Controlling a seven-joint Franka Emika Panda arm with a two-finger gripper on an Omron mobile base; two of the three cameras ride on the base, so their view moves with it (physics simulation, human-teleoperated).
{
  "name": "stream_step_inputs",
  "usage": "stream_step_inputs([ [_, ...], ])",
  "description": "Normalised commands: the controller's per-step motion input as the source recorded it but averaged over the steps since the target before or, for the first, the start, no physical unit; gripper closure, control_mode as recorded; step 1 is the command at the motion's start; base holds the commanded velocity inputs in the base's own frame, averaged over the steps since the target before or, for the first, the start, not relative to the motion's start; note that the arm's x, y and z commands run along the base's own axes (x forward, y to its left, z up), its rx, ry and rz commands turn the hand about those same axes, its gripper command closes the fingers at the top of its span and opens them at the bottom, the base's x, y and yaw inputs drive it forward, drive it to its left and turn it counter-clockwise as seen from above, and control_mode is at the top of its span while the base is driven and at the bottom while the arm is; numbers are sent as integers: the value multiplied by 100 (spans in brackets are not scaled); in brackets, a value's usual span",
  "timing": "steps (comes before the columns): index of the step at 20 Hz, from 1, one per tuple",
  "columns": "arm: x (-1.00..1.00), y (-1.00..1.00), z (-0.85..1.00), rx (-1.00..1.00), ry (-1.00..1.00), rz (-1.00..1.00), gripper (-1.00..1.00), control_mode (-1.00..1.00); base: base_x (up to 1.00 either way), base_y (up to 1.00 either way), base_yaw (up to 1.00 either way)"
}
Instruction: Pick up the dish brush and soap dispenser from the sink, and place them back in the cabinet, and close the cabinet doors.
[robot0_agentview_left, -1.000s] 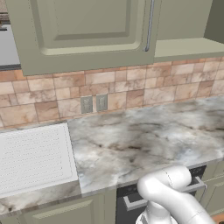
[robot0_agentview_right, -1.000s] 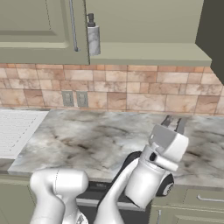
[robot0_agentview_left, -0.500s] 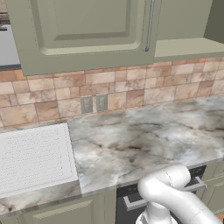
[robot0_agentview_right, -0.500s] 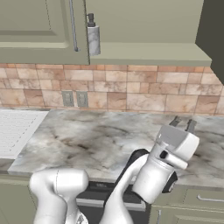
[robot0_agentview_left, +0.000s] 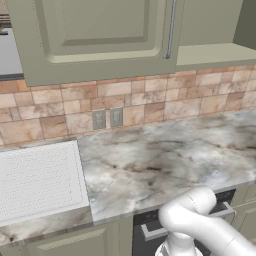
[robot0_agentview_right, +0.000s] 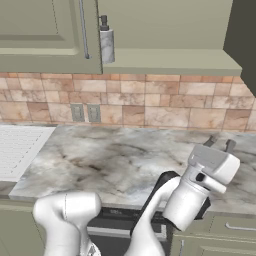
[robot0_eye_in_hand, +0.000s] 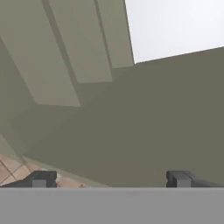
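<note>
A: Doors are the job now, I'd judge. From the left base view, the tall olive-green wall cabinet (robot0_agentview_left: 100, 40) has its recessed-panel door (robot0_agentview_left: 95, 35) with the long silver bar handle (robot0_agentview_left: 170, 30) shut, flush with the cabinet front. No need to push on the panel face near the handle side.

B: And the sink?

A: Just the white ribbed drainboard (robot0_agentview_left: 35, 180) at the left edge there. I can't see the basin, so I can't say whether the brush is out of it.

B: Right base view?

A: The slim pale soap bottle with the black pump top (robot0_agentview_right: 106, 41) stands upright on the cabinet shelf (robot0_agentview_right: 165, 62), just beside the shut door's edge. The bottle has a pale marbled body and a narrow pump neck, and looks steady. The two-finger gripper (robot0_agentview_right: 220, 144) sits low over the counter's right end, well apart from the bottle, holding nothing. The other door (robot0_agentview_right: 244, 35) juts out dark at the far right; swing that one in.

B: Hand view?

A: The dark fingertips (robot0_eye_in_hand: 41, 178) are spread wide with nothing between them, aimed up at olive panels. Raise the hand clear of the shelf lip before pushing.
</note>
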Motion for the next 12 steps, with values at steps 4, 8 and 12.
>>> stream_step_inputs([
  [4, 36, -28, -26, 0, -3, 0, -100, -100, 0, 0, 0],
  [8, 37, -33, -20, 0, -4, 0, -100, -100, 0, 0, 0],
  [12, 32, -36, -16, 0, -5, 0, -100, -100, 0, 0, 0],
])
